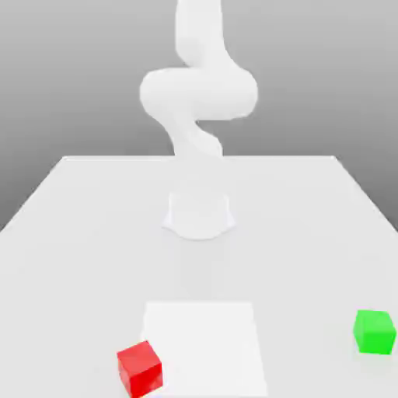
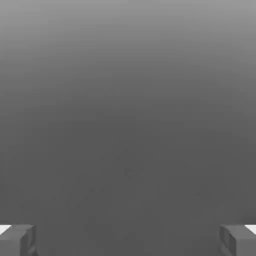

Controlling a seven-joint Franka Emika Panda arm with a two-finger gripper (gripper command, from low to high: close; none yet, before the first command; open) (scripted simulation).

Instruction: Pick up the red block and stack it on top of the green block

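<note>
Grey, featureless backdrop rises behind a broad white matte tabletop (image 1: 78, 233) that fills the lower half of the exterior view; a slightly brighter white square patch (image 1: 204, 334) lies on it at the lower centre of the frame. My white arm (image 1: 198, 93) stands on its round base near the middle of the frame and climbs out past the top edge, so the hand is parked high.

My gripper (image 2: 128, 240) is spread as wide as it goes and has hold of nothing: in the hand view the two grey fingertips (image 2: 17, 240) sit at the lower corners of the frame with only plain grey between them.

At the lower left of the exterior view, touching the corner of the bright patch, the small bright red matte cube (image 1: 140, 368) rests flat on the table, turned a little so one vertical edge faces the camera. Off at the lower right, well apart from it, sits the small bright green matte cube (image 1: 374, 332), also flat on the table.

I judge nothing has begun: the red cube lies untouched, and I must descend over it, likely turning my wrist to match its faces.
</note>
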